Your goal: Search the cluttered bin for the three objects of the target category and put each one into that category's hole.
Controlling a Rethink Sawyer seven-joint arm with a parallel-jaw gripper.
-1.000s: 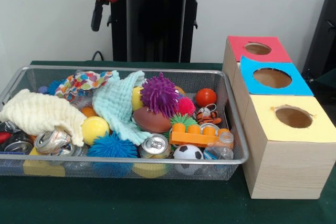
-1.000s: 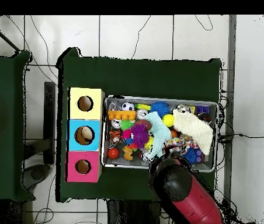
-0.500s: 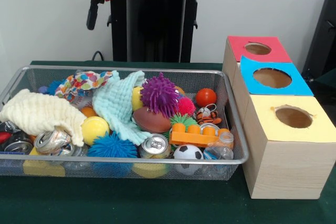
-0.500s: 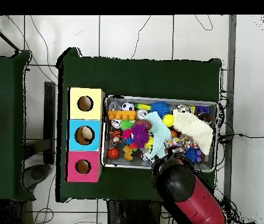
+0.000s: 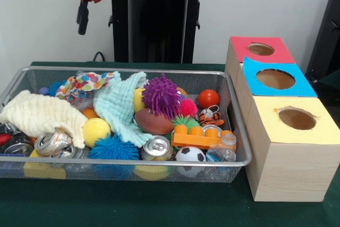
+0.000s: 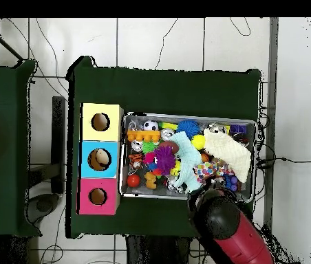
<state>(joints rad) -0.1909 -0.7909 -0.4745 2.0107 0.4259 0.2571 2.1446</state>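
Three holes wait at one side: red box, blue box, yellow box, in a row touching each other, just beside the short end of the wire bin on the green surface. Which category is wanted I can't tell from here, so candidates only: cans, e.g. the silver can at the bin's front rim; balls, e.g. the orange ball near the box end; cloths, i.e. the cream cloth and mint cloth.

Tool hangs high, well above the bin's contents, nr the back corner at the end away from the boxes. Can't tell if it's wide or narrow; nothing seen in it.

Key relation, front view: everything in the bin lies below the tool and mostly toward the box side, so any pick looks like a drop down plus a reach across. Dotted cloth is nearest under it; orange ball and silver can are well apart from it, toward the boxes. Overhead agrees: arm head sits over the bin's long edge on the robot's side, toward the end opposite the boxes. Bin's long axis runs straight toward the boxes, so carry-off prob. goes along it.
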